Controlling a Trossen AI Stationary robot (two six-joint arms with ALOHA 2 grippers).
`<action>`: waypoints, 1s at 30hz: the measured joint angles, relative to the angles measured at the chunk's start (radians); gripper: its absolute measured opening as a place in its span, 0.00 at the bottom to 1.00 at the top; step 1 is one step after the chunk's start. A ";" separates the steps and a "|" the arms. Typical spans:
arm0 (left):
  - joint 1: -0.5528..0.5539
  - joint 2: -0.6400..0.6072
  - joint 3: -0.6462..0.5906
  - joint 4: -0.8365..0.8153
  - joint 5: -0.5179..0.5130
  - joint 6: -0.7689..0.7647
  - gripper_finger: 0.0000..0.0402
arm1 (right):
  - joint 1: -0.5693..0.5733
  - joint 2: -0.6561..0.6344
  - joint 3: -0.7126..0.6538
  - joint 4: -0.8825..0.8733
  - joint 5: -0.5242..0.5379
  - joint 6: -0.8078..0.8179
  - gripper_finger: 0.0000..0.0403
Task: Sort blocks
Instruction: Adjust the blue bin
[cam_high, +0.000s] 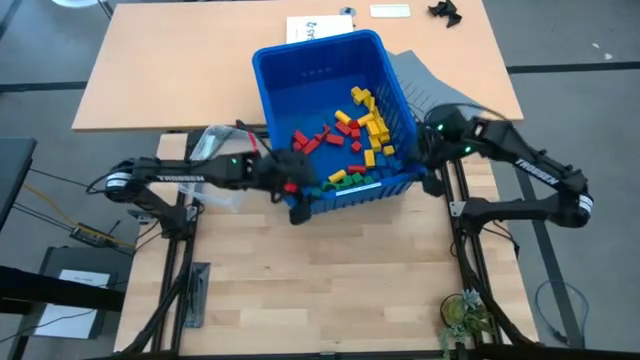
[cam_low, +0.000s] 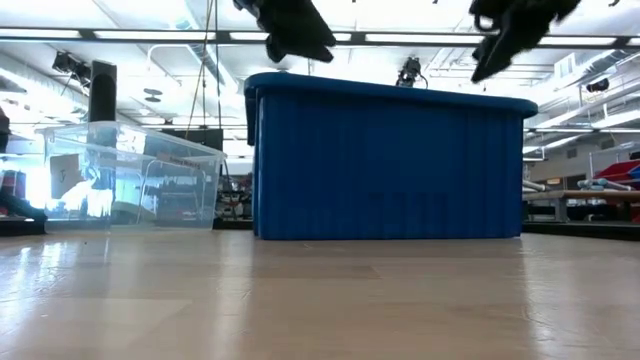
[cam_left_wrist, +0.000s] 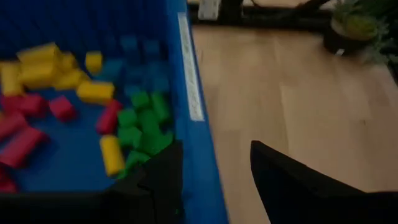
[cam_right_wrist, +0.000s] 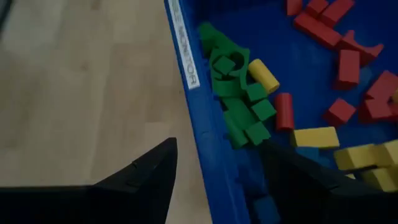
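- Pale wooden boards are forming the table top (cam_high: 330, 270) in the high view, with a second, smoother tan table (cam_high: 180, 70) lying beyond it and grey floor showing around both.
- A large blue bin (cam_high: 300, 70) is sitting tilted near the middle of the scene, straddling the join between the two tables.
- Blocks (cam_high: 365, 125) are lying loose inside the bin: yellow ones are gathering toward the right wall, red ones toward the middle, green and blue ones along the near wall.
- A small clear tub (cam_low: 130, 175) is standing just beside the bin on the left arm's side, showing plainly in the low view.
- The left gripper (cam_left_wrist: 214, 174) is hovering above the bin's near wall at its left corner, one finger (cam_left_wrist: 158, 186) over the inside of the bin and the other outside over the wood. Its jaws are standing partly apart above the wall, not touching it.
- Green blocks (cam_left_wrist: 140, 124) are piling just beyond that inner finger, with a yellow one beside them.
- The right gripper (cam_right_wrist: 214, 180) is hovering above the same near wall at the bin's right corner, one finger (cam_right_wrist: 143, 180) over the wood and one over the bin. Its jaws are also standing apart above the wall, clear of it.
- A small potted plant (cam_high: 465, 315) is sitting at the near right edge of the wooden table.
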 joint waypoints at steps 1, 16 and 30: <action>-0.013 0.013 0.000 -0.018 -0.024 -0.015 0.49 | 0.013 -0.005 -0.031 0.036 0.014 -0.007 0.57; -0.052 0.136 -0.001 -0.091 -0.174 -0.007 0.36 | 0.119 0.045 -0.174 0.141 0.206 -0.029 0.53; -0.119 0.143 0.045 -0.174 -0.418 0.071 0.23 | 0.248 0.045 -0.151 0.136 0.422 -0.028 0.22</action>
